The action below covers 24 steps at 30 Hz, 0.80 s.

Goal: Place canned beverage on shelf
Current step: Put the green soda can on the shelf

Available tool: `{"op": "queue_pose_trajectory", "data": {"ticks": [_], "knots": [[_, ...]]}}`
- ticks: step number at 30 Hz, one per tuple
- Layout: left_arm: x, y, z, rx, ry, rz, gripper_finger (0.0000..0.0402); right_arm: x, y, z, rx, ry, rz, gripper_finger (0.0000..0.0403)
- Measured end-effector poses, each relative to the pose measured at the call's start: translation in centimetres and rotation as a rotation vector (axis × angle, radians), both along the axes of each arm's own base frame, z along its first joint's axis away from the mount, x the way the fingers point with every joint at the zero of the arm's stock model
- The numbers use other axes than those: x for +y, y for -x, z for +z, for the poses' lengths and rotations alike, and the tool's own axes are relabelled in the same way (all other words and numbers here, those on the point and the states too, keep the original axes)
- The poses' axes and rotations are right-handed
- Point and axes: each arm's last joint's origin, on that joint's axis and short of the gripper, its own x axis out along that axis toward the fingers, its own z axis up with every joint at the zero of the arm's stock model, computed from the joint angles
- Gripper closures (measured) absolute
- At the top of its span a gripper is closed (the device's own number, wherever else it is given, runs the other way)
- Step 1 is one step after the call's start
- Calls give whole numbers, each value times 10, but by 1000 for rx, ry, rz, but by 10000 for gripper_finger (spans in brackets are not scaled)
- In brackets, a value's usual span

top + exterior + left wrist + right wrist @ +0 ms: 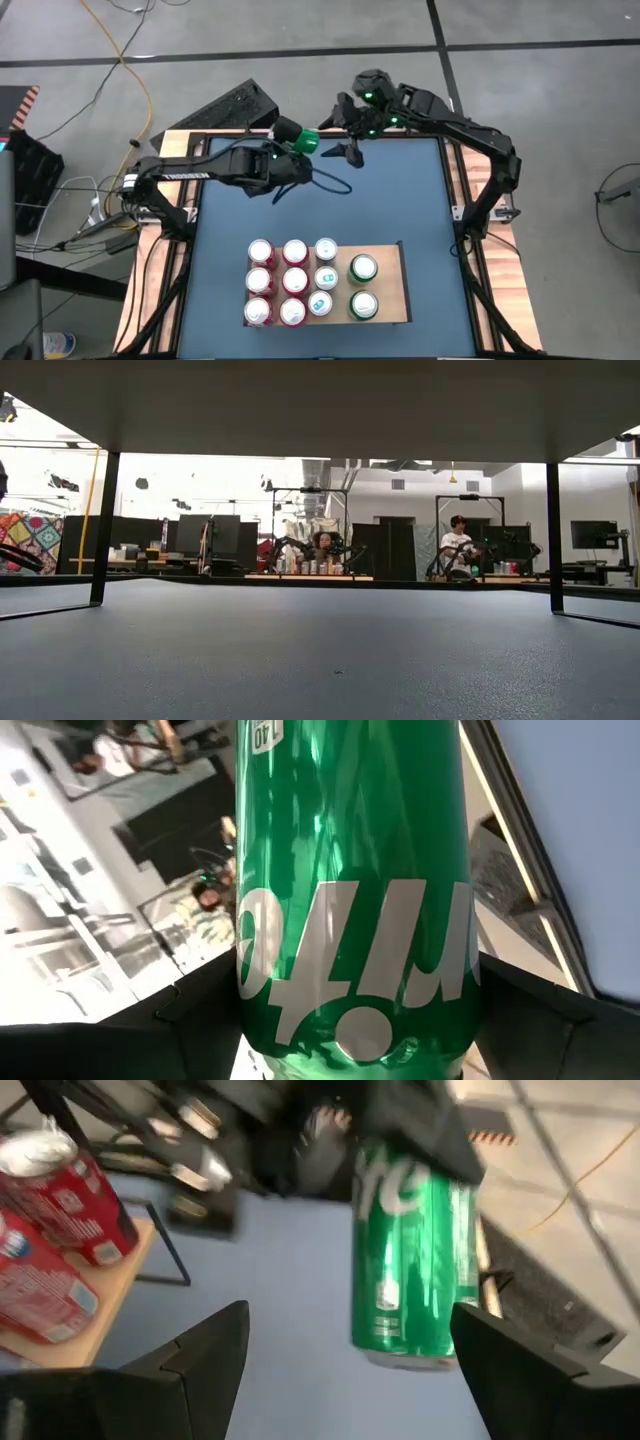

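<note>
Left pincer (300,140): clamped round a green can (297,137), fingers either side of its body, held up off the blue tabletop (400,190) near the far edge
Left arm: reaches in from the left side, forearm lying across the tabletop, can pointing toward the right arm
Right pincer (352,140): fingers spread wide, nothing between them, just beside the green can at the far edge
Right arm: bent in from the right side, elbow out over the rail
Shelf (392,300): pale board at the near end of the tabletop, well apart from both pincers
Cans on the shelf: eleven upright, six red (260,250), three pale blue-and-white (326,249), two green (362,268)
Writing: white lettering on the held can reads as the tail of "Sprite"; small "140" mark near one end
Room behind: two people seated at far workstations
</note>
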Motion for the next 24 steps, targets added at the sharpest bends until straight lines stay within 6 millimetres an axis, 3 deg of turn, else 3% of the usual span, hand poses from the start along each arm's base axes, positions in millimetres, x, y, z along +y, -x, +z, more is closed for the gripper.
{"op": "queue_pose_trajectory", "data": {"ticks": [3, 11, 24], "knots": [[-7, -2, 2, -1, -17, -26, 106, -5, -5, -8, 26, 0, -2, 74], [-16, -5, 2, 1, -31, -62, 106, -17, -1, -5, -3, 57, -10, 74], [-18, -11, 6, 7, -54, -99, 106, -20, -14, -18, 8, -111, 32, 74]]}}
